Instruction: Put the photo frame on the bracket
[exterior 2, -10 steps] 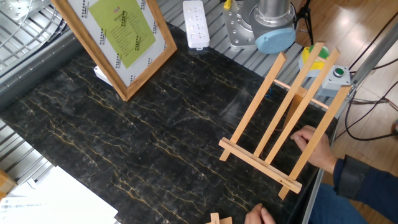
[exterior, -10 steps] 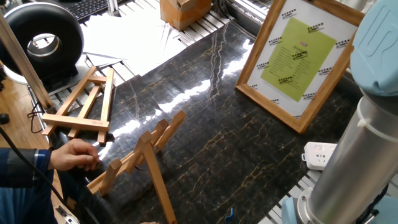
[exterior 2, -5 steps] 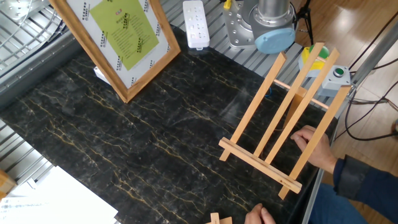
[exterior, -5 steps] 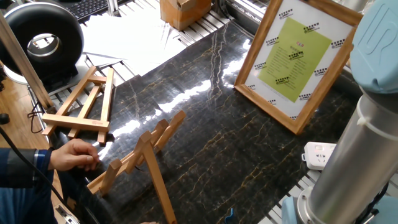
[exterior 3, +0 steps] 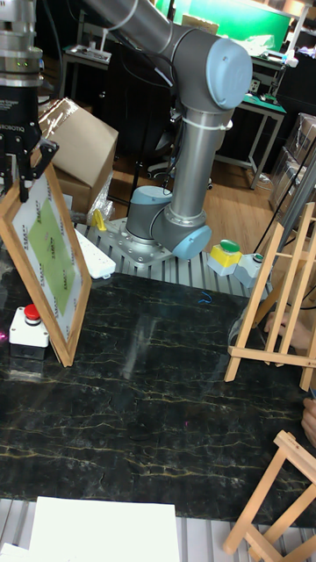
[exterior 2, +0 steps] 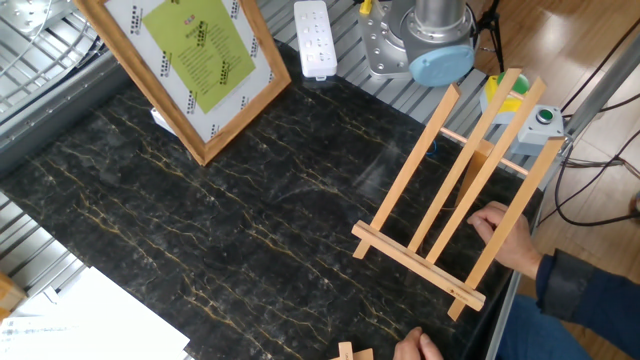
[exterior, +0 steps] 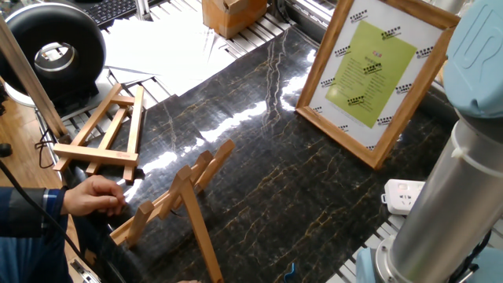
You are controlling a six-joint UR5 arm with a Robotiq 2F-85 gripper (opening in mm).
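- gripping the photo frame (exterior 3: pixel 48 263) at its top edge, the hand (exterior 3: pixel 22 172) has its fingers closed on the wooden edge, seen in the tall fixed view; a hold that high lets the frame hang tilted beneath it, lowest corner just at the bench (exterior 2: pixel 250 200) — whether touching or barely clear i cannot tell.
- the frame sits at the far end of the dark marble bench, close to the robot's base (exterior 3: pixel 167 233), its yellow-green panel facing out over the bench.
- the bracket (exterior 2: pixel 455 190) stands well apart from it at the opposite end, four long slats leaning back on the rear prop, the ledge bar (exterior 2: pixel 415 265) at the bottom facing the open stretch of bench. that ledge is where the frame's lower edge would need to land.
- a person's hand (exterior 2: pixel 505 232) rests on one slat, probably steadying the light easel so it won't slide or tip when the frame arrives.
- the smaller easel (exterior: pixel 106 130) stands upright near the bench edge, out of the way, so it isn't the target.
- a white power strip (exterior 2: pixel 316 38) and a red button box (exterior 3: pixel 25 327) sit near the frame; the swing across should stay clear of them.
- judged from this, the carry across is barely begun.
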